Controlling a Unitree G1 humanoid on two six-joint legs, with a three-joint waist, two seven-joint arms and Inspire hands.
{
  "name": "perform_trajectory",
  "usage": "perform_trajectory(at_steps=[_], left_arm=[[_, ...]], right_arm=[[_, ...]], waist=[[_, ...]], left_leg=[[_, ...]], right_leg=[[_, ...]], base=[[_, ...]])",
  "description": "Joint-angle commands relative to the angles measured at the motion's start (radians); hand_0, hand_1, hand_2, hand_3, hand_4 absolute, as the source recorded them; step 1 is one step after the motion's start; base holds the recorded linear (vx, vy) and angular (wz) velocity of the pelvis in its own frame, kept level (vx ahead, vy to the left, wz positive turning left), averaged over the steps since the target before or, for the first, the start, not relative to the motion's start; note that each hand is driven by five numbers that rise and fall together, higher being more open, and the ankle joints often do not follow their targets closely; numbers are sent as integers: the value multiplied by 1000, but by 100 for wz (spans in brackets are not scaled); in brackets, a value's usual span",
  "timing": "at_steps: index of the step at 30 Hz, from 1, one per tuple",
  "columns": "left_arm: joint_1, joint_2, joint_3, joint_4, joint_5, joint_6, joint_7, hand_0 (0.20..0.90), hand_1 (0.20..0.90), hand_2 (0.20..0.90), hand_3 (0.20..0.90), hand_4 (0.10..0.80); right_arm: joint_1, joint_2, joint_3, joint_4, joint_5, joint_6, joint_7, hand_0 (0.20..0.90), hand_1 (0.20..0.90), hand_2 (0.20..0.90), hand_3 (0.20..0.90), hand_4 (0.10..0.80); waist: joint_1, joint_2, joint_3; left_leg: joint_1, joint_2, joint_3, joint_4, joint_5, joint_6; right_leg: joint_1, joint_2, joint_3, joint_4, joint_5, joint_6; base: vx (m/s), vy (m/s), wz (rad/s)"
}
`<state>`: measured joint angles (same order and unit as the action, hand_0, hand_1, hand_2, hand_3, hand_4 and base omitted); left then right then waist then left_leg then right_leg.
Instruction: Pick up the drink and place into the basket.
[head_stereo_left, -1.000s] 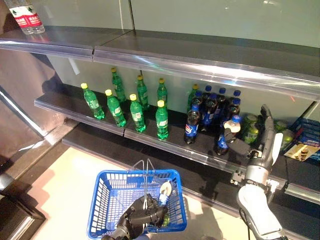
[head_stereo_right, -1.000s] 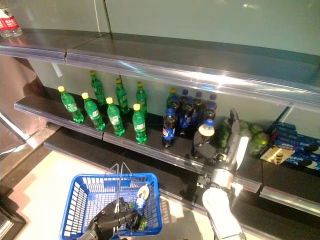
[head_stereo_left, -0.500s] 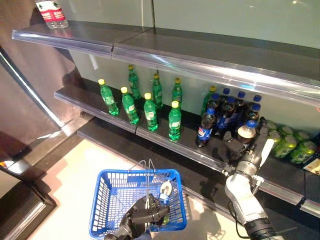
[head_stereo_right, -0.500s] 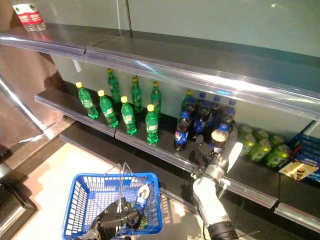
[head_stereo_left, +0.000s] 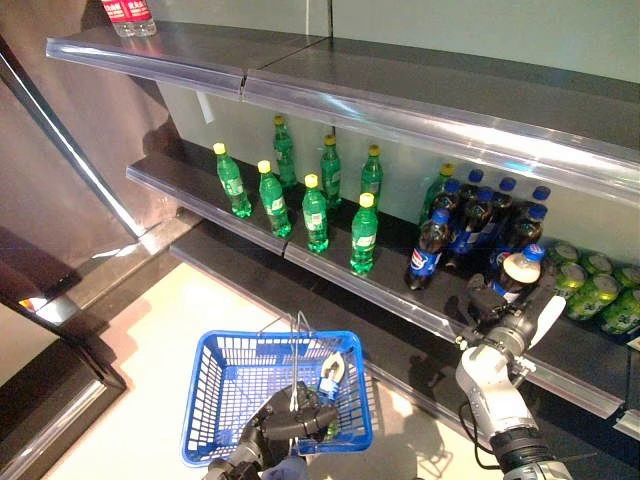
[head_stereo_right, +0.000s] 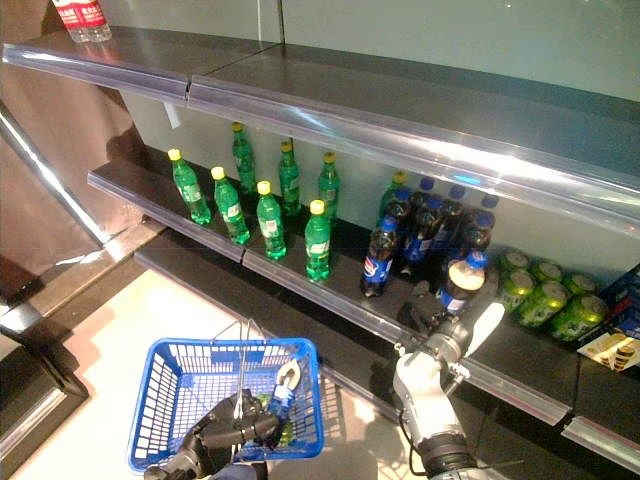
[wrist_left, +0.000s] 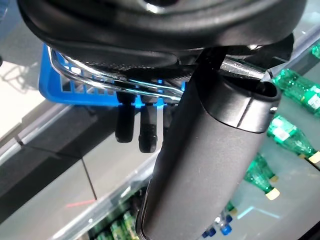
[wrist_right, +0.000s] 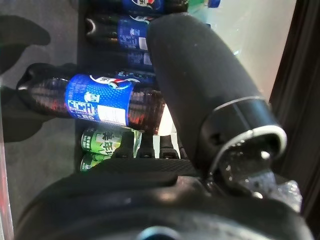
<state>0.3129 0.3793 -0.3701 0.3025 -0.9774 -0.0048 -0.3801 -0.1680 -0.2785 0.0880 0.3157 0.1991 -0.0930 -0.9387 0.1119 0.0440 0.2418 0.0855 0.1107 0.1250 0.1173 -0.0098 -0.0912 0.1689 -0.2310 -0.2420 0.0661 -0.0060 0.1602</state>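
My right hand (head_stereo_left: 503, 318) is open at a dark cola bottle (head_stereo_left: 517, 274) with a blue cap, at the front of the lower shelf (head_stereo_left: 400, 300), right of the other cola bottles. In the right wrist view the thumb (wrist_right: 200, 75) and fingers (wrist_right: 145, 150) stand open by the bottle (wrist_right: 100, 102). My left hand (head_stereo_left: 285, 428) is shut on the wire handles (head_stereo_left: 298, 345) of the blue basket (head_stereo_left: 215, 400), held low in front. A blue-labelled drink (head_stereo_left: 330, 380) lies in the basket by the hand.
Green bottles (head_stereo_left: 315, 210) stand on the left of the same shelf, cola bottles (head_stereo_left: 470, 215) in the middle, green cans (head_stereo_left: 590, 290) at the right. An upper shelf (head_stereo_left: 400, 105) overhangs them, with water bottles (head_stereo_left: 128, 12) at its far left.
The camera has shifted, so the shelves sit further right in the picture. My right hand's fingers, straight beside the cola bottle before, are still open beside it. The basket hangs as before.
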Motion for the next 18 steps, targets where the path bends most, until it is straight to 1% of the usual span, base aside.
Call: perform_trajectory(at_steps=[1, 5, 14, 17, 18], left_arm=[[-53, 27, 8, -273, -90, -104, -194, 300, 300, 300, 200, 100], [-31, 34, 13, -276, -76, -81, -201, 300, 300, 300, 200, 100], [39, 60, 27, -279, -60, -59, -220, 300, 300, 300, 200, 100], [58, 73, 34, -271, -56, -48, -240, 300, 300, 300, 200, 100], [61, 77, 36, -267, -55, -46, -247, 300, 300, 300, 200, 100]], right_arm=[[-151, -56, -56, 47, -37, -54, -63, 900, 900, 900, 900, 800], [-129, -50, -73, 90, -4, -58, -66, 900, 900, 900, 900, 800], [-67, -50, -113, 132, 39, -66, -66, 900, 900, 900, 900, 800], [-57, -57, -136, 181, 98, -77, -46, 900, 900, 900, 900, 800], [-57, -58, -142, 191, 120, -76, -38, 900, 900, 900, 900, 800]], waist=[[51, -7, -44], [65, -10, -49], [84, -14, -80], [93, -16, -92], [95, -18, -95]], left_leg=[[-56, 31, -55, 103, 37, 7], [-51, 31, -64, 113, 37, 8], [-22, 28, -75, 120, 37, 8], [-14, 27, -80, 125, 37, 7], [-18, 25, -80, 123, 48, 10]], right_leg=[[-24, -48, 14, 42, 94, 2], [-4, -51, 5, 39, 99, 11], [40, -53, -16, 35, 107, 27], [52, -52, -25, 37, 110, 30], [48, -54, -27, 36, 119, 28]], base=[[62, -30, 2], [99, -32, 3], [112, -19, 7], [59, -11, 1], [0, 0, 0]])
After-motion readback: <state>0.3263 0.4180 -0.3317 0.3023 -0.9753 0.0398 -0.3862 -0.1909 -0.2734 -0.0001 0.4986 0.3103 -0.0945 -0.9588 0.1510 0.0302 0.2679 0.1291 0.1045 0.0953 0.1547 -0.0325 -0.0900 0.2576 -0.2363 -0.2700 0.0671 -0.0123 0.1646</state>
